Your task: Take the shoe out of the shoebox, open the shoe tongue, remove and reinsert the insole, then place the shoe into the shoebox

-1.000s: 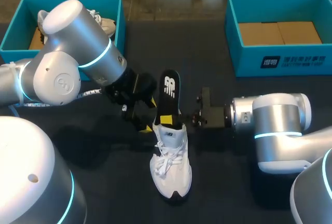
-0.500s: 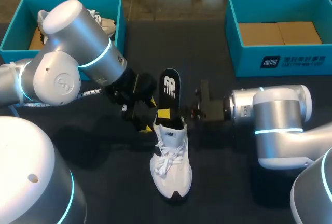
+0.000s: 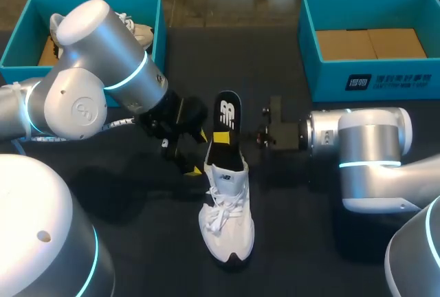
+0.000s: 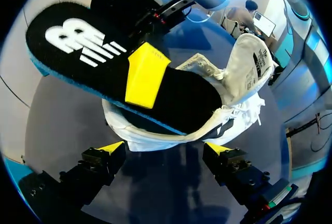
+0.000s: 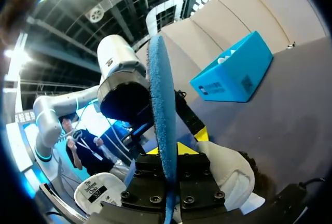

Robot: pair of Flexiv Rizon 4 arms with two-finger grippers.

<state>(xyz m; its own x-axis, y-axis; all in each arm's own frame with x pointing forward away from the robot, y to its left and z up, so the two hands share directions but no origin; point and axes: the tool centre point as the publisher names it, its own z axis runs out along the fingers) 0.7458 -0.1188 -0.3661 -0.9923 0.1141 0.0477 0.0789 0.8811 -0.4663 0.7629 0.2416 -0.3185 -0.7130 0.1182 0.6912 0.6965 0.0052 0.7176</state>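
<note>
Lying at lower centre of the head view, toe toward the lower edge, the white shoe (image 3: 227,221) rests on the dark table (image 3: 309,242), its black insole (image 3: 225,115) rising from the heel. Right gripper (image 3: 263,135) clamps the insole. Only the right wrist view shows it edge-on between the fingers, and only the left wrist view shows one yellow fingertip (image 4: 145,76) flat on it. Left gripper (image 4: 165,147) stands wide, shoe heel just ahead. Upper-left shoebox (image 3: 17,36) holds a second white shoe (image 3: 141,34); upper-right shoebox (image 3: 357,80) holds brown cardboard (image 3: 371,42).
</note>
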